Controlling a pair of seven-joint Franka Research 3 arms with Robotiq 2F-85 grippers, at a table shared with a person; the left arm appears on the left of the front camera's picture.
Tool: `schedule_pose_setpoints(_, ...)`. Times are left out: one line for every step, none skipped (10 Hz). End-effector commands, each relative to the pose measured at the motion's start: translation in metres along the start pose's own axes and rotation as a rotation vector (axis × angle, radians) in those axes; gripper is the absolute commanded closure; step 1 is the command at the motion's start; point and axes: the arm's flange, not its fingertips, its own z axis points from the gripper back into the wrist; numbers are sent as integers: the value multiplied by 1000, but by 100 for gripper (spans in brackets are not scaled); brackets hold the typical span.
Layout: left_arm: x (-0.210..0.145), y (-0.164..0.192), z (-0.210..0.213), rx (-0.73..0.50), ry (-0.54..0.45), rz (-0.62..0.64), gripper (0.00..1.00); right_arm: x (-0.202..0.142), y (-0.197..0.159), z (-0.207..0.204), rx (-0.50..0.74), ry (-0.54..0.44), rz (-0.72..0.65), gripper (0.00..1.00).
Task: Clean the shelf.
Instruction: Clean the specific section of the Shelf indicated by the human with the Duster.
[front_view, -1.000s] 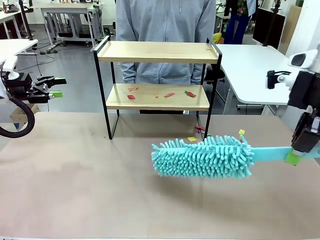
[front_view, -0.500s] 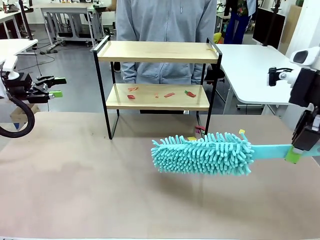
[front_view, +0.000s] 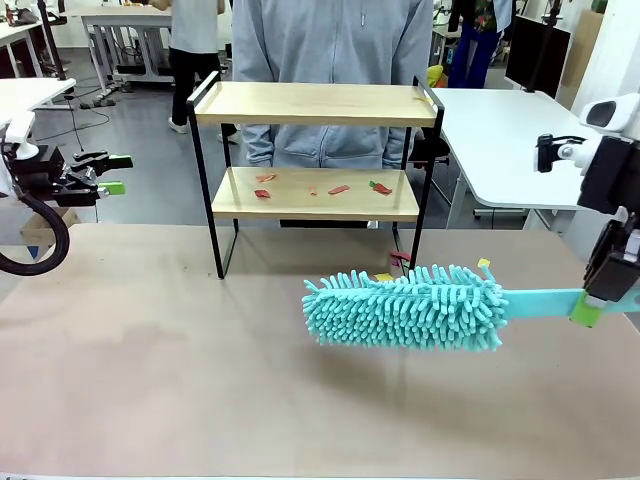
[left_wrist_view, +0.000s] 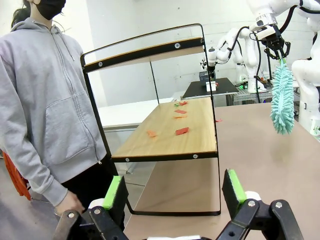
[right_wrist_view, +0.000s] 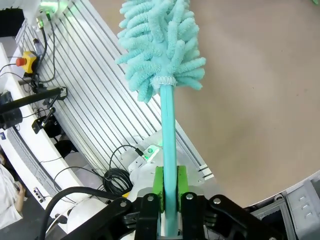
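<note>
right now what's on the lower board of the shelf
Several small red and orange scraps lie scattered on the lower board of the shelf, one with a green bit. The frame posts cover thin strips at its corners.

My arms are white, with smooth rounded covers. My left gripper (left_wrist_view: 172, 190) is black, built of jointed links with round silver screws (left_wrist_view: 248, 203), and each finger has a bright green pad (left_wrist_view: 113, 192) on its tip. A thick black cable (front_view: 40, 250) makes a loop beside it. My right gripper (right_wrist_view: 169, 181) has the same black links and green pads. A small black box (front_view: 546, 157) sits on my white right arm (front_view: 612, 115).
</note>
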Motion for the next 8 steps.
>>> schedule_pose_setpoints(4, -2, 0, 2, -3, -3, 0, 0, 1, 2, 1, -24, -14, 87)
schedule_pose_setpoints(4, -2, 0, 2, -3, -3, 0, 0, 1, 2, 1, -24, -14, 87)
schedule_pose_setpoints(4, -2, 0, 2, -3, -3, 0, 0, 1, 2, 1, -24, -14, 87)
schedule_pose_setpoints(4, -2, 0, 2, -3, -3, 0, 0, 1, 2, 1, -24, -14, 87)
schedule_pose_setpoints(4, -2, 0, 2, -3, -3, 0, 0, 1, 2, 1, -24, -14, 87)
schedule_pose_setpoints(4, -2, 0, 2, -3, -3, 0, 0, 1, 2, 1, -24, -14, 87)
schedule_pose_setpoints(4, -2, 0, 2, -3, -3, 0, 0, 1, 2, 1, -24, -14, 87)
schedule_pose_setpoints(4, -2, 0, 2, -3, -3, 0, 0, 1, 2, 1, -24, -14, 87)
